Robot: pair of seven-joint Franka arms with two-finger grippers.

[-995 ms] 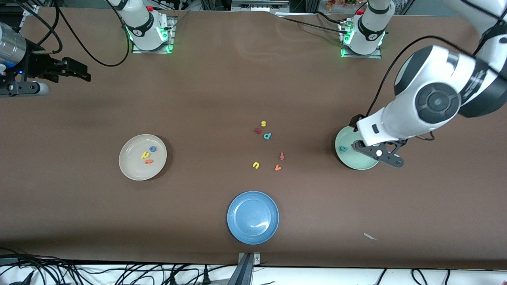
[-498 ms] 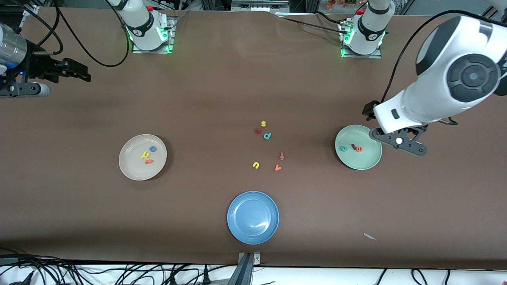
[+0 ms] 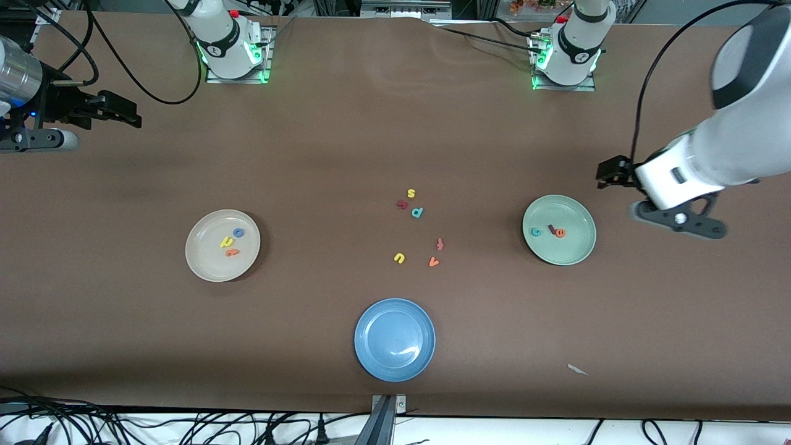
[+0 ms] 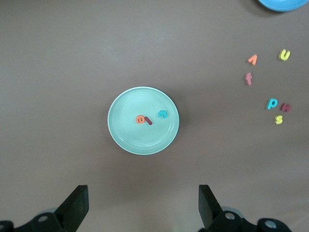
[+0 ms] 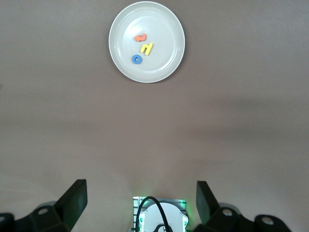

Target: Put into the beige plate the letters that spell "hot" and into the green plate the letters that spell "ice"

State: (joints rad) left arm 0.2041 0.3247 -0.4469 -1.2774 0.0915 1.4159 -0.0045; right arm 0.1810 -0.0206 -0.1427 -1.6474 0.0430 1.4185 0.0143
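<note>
The left gripper (image 4: 140, 212), jaws wide and empty, has pulled up off the green plate (image 3: 578, 250) toward the left arm's end of the table, uncovering the dark red i (image 3: 552, 229) and orange e (image 3: 560, 233) beside the teal c (image 3: 536, 232) in it. The right gripper (image 5: 140, 205) waits, open and empty. The beige plate (image 3: 207, 262) holds the yellow h (image 3: 226, 242), blue o (image 3: 238, 232) and orange t (image 3: 231, 252), unchanged
</note>
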